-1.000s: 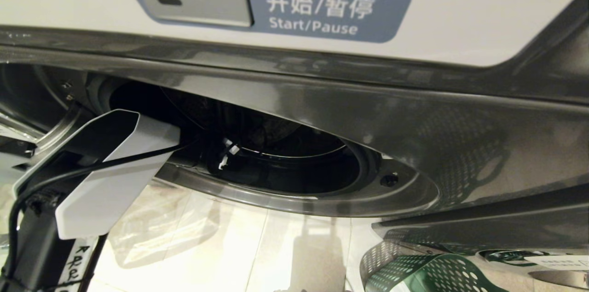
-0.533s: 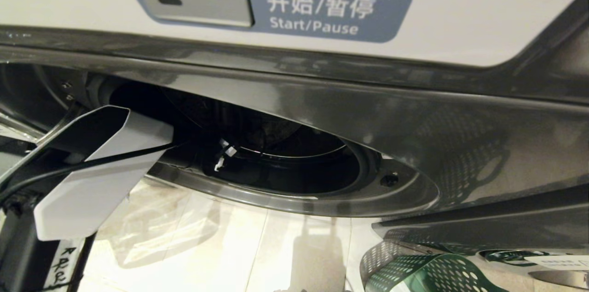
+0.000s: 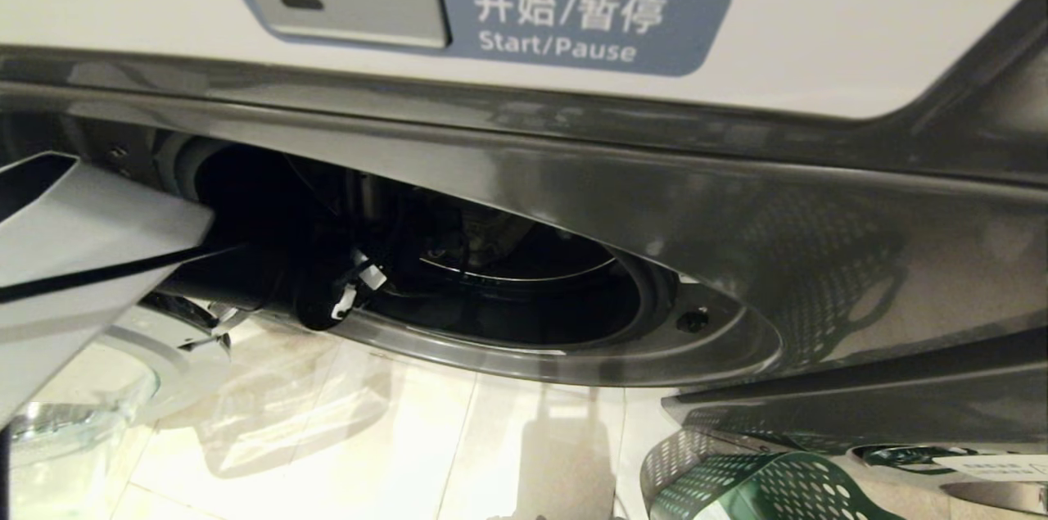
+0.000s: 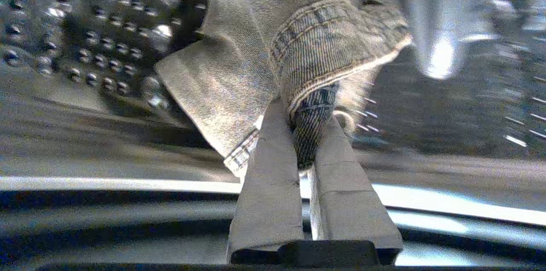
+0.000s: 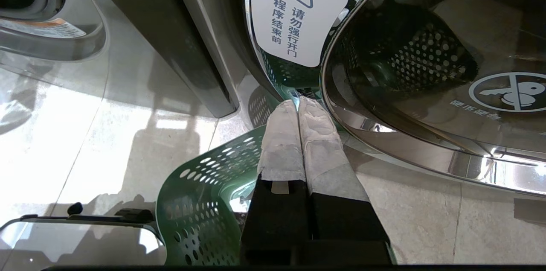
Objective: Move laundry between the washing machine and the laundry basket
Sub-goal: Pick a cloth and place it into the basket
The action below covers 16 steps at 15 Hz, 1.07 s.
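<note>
The washing machine (image 3: 622,201) fills the head view, its round drum mouth (image 3: 508,299) dark. My left arm (image 3: 82,250) reaches into that mouth from the left. In the left wrist view my left gripper (image 4: 309,111) is shut on a fold of a faded denim garment (image 4: 256,49), which hangs in front of the perforated drum wall (image 4: 81,45). The green perforated laundry basket (image 3: 737,487) stands on the floor at the lower right. My right gripper (image 5: 298,102) is shut and empty, parked above the laundry basket's rim (image 5: 192,202).
The neighbouring machine's open glass door (image 5: 426,66) with a white warning sticker (image 5: 294,19) stands close beside the right gripper. A Start/Pause panel (image 3: 565,20) runs above the drum mouth. Glossy tiled floor (image 3: 393,438) lies below. Another machine's front (image 5: 47,27) shows in the right wrist view.
My left arm has drawn back to the left, and its wrist has slid from deep in the drum mouth toward the mouth's lower left rim. The right arm has not moved.
</note>
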Tool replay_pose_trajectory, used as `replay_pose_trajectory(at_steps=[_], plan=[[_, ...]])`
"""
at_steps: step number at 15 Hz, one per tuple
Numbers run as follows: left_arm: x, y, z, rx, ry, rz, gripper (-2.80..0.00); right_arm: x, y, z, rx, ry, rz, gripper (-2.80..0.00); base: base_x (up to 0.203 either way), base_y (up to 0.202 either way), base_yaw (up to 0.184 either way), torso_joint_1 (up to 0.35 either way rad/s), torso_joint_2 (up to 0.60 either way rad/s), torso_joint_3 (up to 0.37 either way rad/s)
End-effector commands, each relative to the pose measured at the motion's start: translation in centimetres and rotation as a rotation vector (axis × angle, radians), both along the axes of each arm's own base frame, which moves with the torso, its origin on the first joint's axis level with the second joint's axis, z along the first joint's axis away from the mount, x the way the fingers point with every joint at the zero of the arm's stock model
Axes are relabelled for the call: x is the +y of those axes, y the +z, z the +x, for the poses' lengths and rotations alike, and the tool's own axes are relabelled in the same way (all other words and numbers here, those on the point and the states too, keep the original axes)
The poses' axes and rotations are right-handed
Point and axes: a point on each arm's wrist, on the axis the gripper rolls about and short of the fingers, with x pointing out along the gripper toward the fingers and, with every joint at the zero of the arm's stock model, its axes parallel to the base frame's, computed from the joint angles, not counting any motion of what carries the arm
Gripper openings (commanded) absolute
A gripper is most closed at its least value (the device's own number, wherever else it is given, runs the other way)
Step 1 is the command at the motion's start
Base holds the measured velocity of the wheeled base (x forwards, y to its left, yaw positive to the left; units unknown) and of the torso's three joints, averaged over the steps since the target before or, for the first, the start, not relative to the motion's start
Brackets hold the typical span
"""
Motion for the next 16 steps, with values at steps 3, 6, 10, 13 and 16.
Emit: replay_pose_trajectory(at_steps=[3, 6, 10, 13, 16], plan=[[-1.8, 1.8, -4.1, -0.039, -0.068, -0.02, -2.8, 0.0, 0.0, 0.0, -0.001, 0.001, 0.0, -2.8, 0.0, 0.0, 0.0, 0.0, 0.0, 0.0], [-2.5, 3.5, -6.7, -0.082, -0.05, -0.032, -2.8, 0.0, 0.0, 0.0, 0.001, 0.001, 0.0, -2.8, 0.0, 0.0, 0.0, 0.0, 0.0, 0.0], [-0.8, 2.8, -10.4, -0.036, -0.016, 0.01, -2.8, 0.0, 0.0, 0.0, 0.001, 0.001, 0.0, -2.8, 0.0, 0.0, 0.0, 0.0, 0.0, 0.0], [0.0, 2.0, -13.5, -0.01, -0.053, 0.019, -2.8, 0.0, 0.0, 0.0, 0.001, 0.001, 0.0, -2.8, 0.0, 0.0, 0.0, 0.0, 0.0, 0.0], [1.5, 2.3, -16.5, -0.035, -0.076, 0.002, -2.8, 0.0, 0.0, 0.0, 0.0, 0.001, 0.0, -2.8, 0.0, 0.0, 0.0, 0.0, 0.0, 0.0]])
